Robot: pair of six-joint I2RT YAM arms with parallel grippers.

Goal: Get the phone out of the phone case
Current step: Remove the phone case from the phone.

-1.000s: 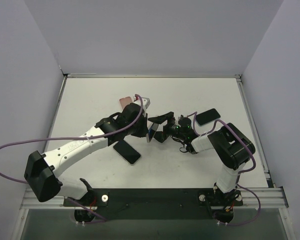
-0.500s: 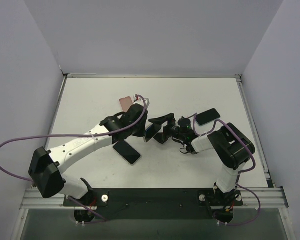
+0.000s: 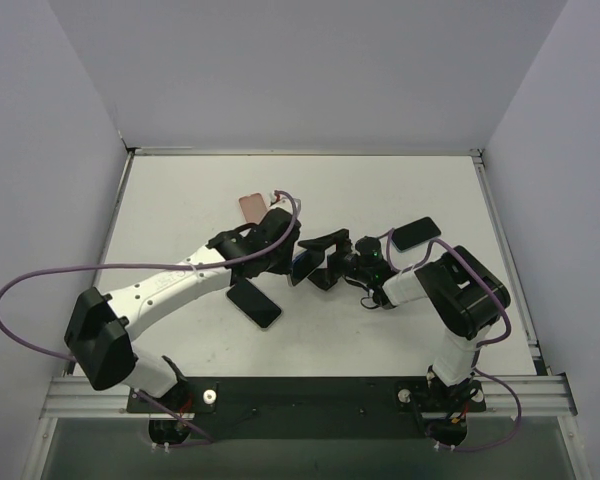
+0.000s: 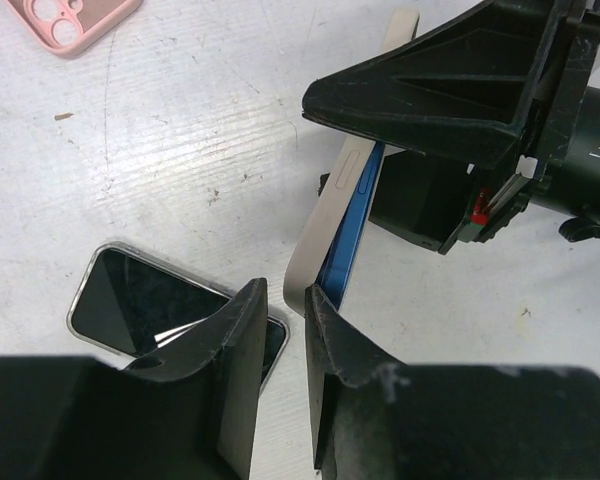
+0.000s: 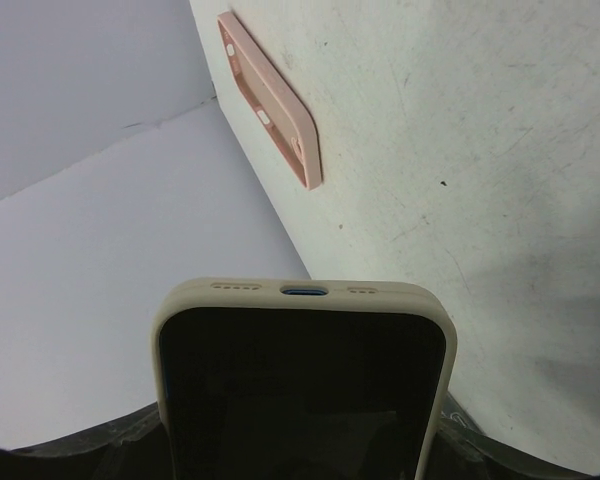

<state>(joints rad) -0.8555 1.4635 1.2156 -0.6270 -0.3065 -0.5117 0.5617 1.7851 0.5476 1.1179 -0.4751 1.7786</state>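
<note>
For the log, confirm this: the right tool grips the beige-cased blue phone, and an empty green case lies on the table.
Colour is wrong: the empty case is pink, not green, per the right wrist view. The right tool does grip the beige-cased blue phone.

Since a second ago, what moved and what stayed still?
The left arm swung its elbow inward and twisted its wrist. That took the left claw away from the pink case, which shows more now, and toward the phone. The right claw kept hold of the phone in its beige case. The clear-cased phone and the dark phone lay still.
</note>
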